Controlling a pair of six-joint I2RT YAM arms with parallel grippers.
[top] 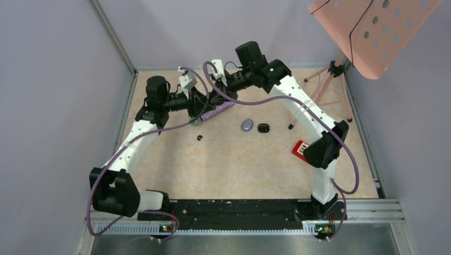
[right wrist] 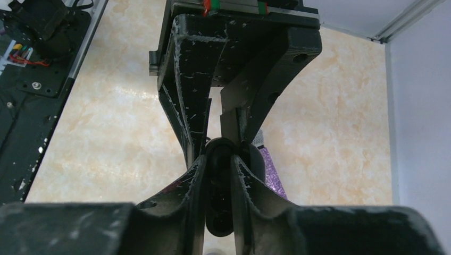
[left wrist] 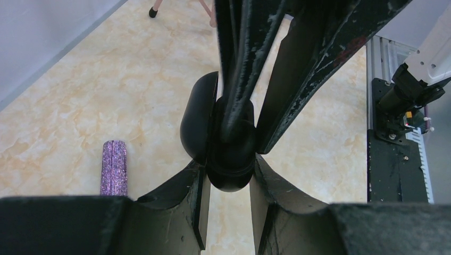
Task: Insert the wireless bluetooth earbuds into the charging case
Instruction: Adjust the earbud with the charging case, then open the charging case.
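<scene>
Bench (top: 239,170): tan marble top, grey walls on three sides. Pink perforated music stand (top: 372,32) at far right, its tripod legs on the bench behind the right arm.

Both arms meet at far centre, tools nose to nose and crowding each other.

Purple glitter microphone (top: 217,110) lies on the bench just beside the meeting point.

Left tool (left wrist: 228,162) is clamped on the black charging case (left wrist: 230,178), lid (left wrist: 197,117) swung open to one side.

Right tool (right wrist: 219,159) comes in from the opposite side, fingers narrowed onto that same case. Can't tell if an earbud is between them.

Well apart, mid-bench: grey oval case (top: 247,125) and small black case (top: 264,127) side by side. Red-and-white item (top: 301,149) sits partly under the right arm's elbow.

One loose black earbud (top: 200,137) lies alone on the bench, nearer than the microphone.
</scene>
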